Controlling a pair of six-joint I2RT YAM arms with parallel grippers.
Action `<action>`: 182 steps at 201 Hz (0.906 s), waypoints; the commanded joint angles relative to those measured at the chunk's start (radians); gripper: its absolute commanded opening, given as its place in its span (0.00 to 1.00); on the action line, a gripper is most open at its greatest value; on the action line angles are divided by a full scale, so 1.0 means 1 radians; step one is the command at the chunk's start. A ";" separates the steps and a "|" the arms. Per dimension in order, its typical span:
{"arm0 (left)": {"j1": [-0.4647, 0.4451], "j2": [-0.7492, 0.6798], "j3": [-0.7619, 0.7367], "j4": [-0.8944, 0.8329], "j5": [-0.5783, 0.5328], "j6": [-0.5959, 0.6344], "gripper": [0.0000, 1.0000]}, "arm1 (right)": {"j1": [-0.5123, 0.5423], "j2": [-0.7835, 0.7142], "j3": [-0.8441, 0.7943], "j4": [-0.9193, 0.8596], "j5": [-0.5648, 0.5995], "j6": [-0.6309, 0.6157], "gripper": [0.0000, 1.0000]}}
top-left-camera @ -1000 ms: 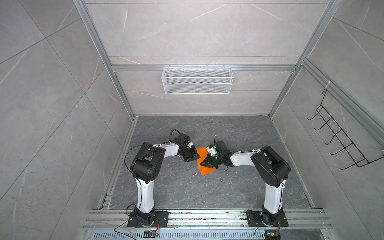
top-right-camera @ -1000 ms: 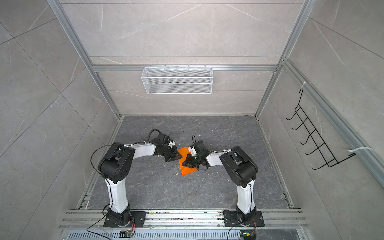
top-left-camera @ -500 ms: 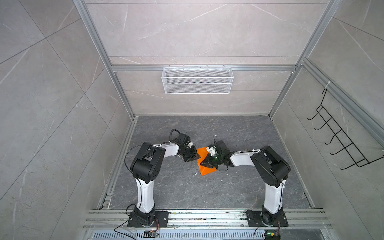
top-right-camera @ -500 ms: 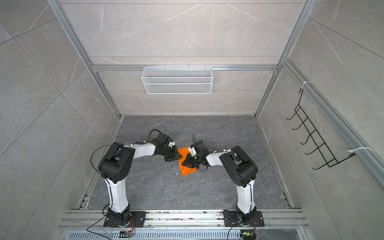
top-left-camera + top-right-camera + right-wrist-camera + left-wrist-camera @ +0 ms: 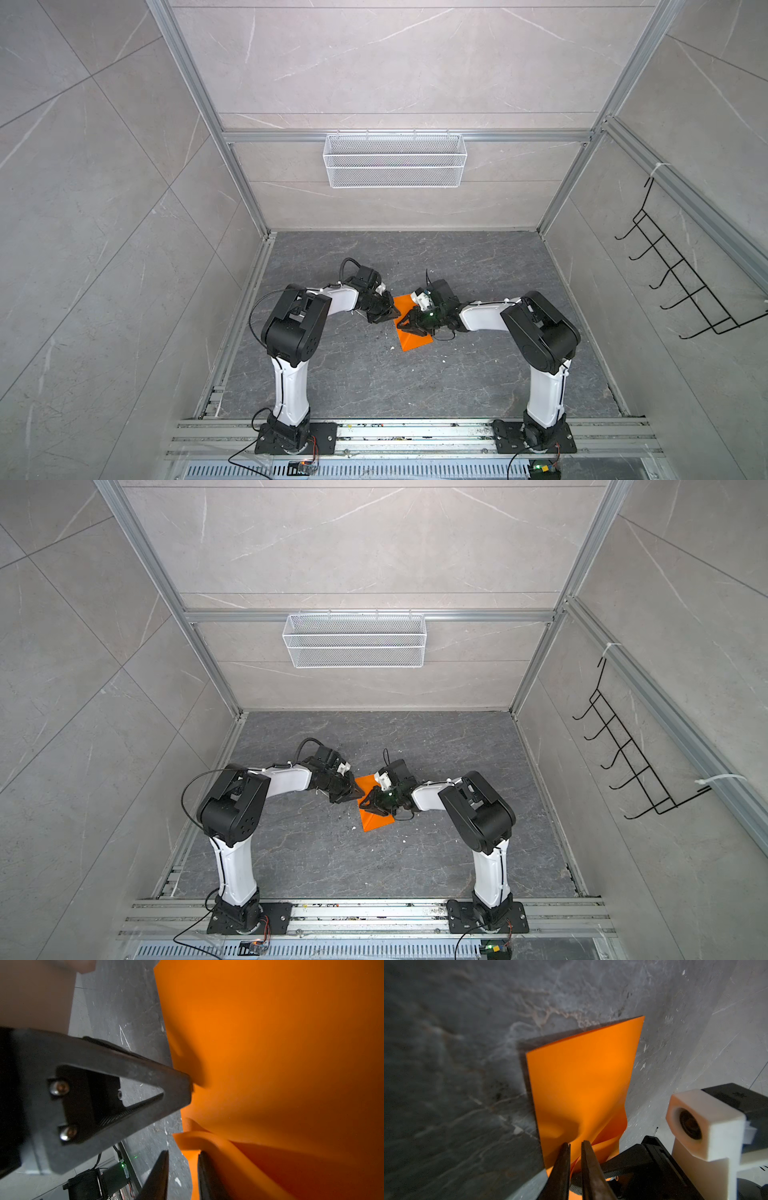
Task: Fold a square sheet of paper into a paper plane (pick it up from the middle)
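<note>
In both top views the paper (image 5: 412, 340) (image 5: 376, 820) lies on the floor (image 5: 353, 382) just below frame centre, between the two arms; it is buckled where the grippers meet it. The left gripper (image 5: 394, 316) reaches in from the left; at lower centre of its wrist view the left gripper (image 5: 575, 1144) has its jaws nearly closed, pinching the paper's (image 5: 581, 1084) edge. The right gripper (image 5: 403, 327) (image 5: 182, 1153) comes from the right, jaws slightly apart, holding nothing; the paper (image 5: 270, 1064) lies against one finger (image 5: 205, 1178).
</note>
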 commanded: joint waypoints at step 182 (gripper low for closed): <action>-0.074 -0.107 -0.034 -0.106 -0.104 0.099 0.00 | 0.006 0.045 0.024 -0.169 0.124 -0.065 0.03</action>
